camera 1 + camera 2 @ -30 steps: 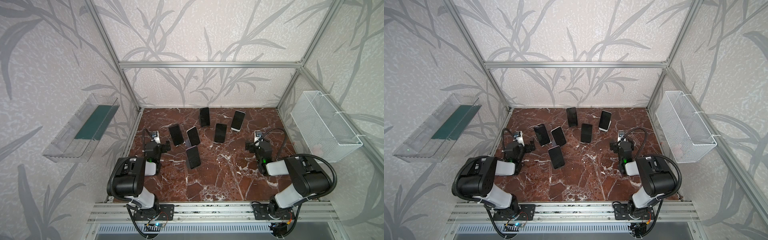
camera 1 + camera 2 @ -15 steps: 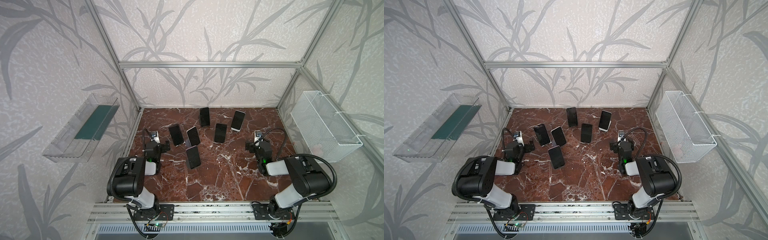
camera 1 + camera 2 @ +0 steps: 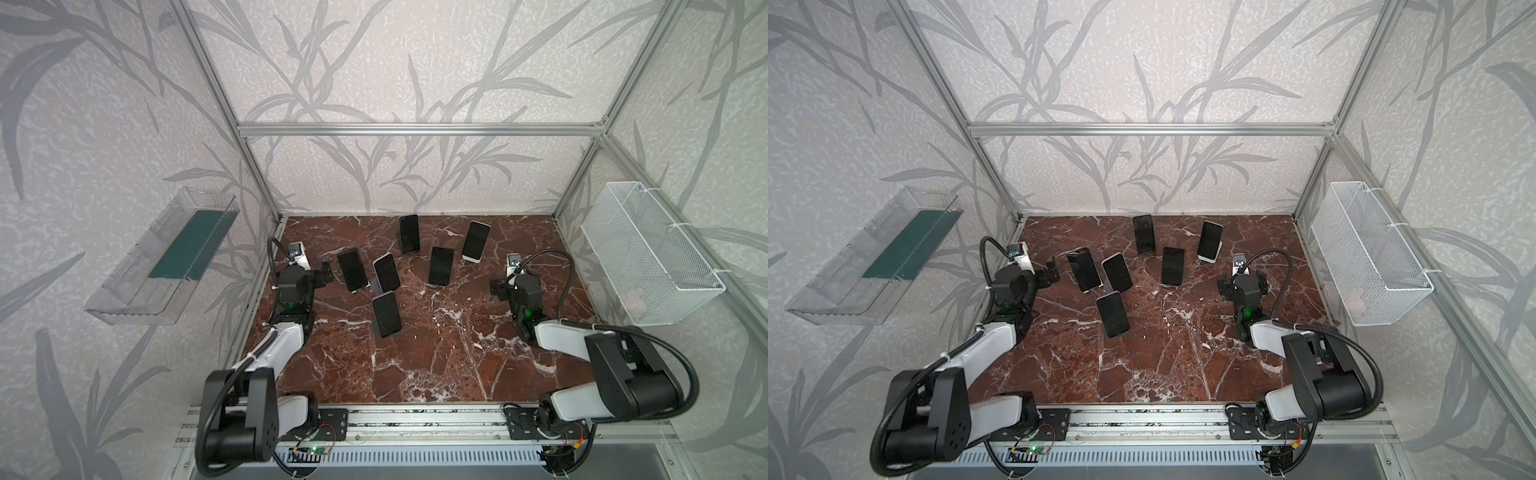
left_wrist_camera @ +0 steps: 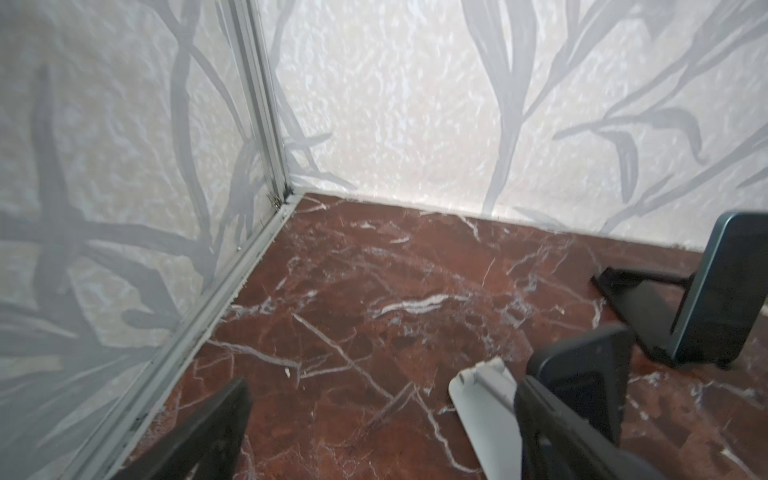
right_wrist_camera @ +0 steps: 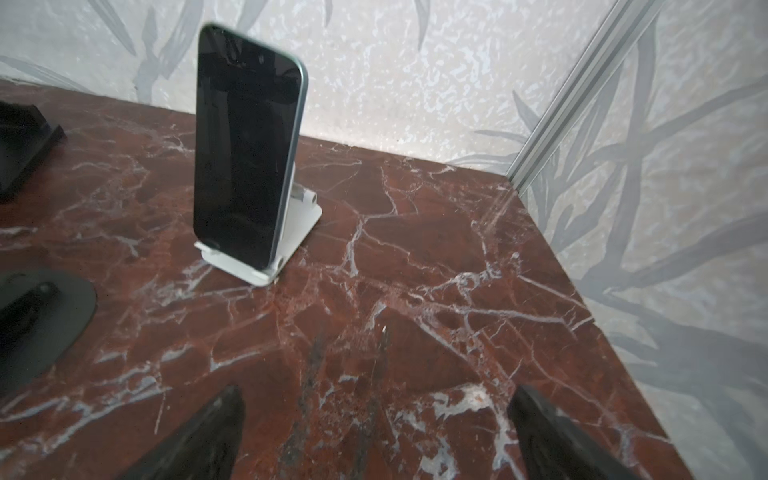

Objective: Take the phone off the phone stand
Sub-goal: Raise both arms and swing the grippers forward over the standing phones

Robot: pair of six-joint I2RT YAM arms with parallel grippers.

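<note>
Several dark-screened phones lean upright on small stands on the red marble table [image 3: 415,365]. The nearest phone [image 3: 386,314] stands in front of the others in both top views. My left gripper [image 4: 382,436] is open and empty near the left wall. Its right finger [image 3: 326,272] is beside a dark phone [image 4: 582,374] on a white stand [image 4: 486,411]. Low at the right, my right gripper [image 5: 374,436] is open and empty over bare marble. It faces a phone [image 5: 245,153] on a white stand [image 5: 291,232], the far right phone [image 3: 476,241].
A clear plastic bin [image 3: 166,257] hangs on the left wall and a white wire basket [image 3: 648,257] on the right wall. Black stand bases [image 5: 41,316] lie left of the right gripper. Another phone [image 4: 723,291] on a black stand [image 4: 648,307] stands beyond the left gripper.
</note>
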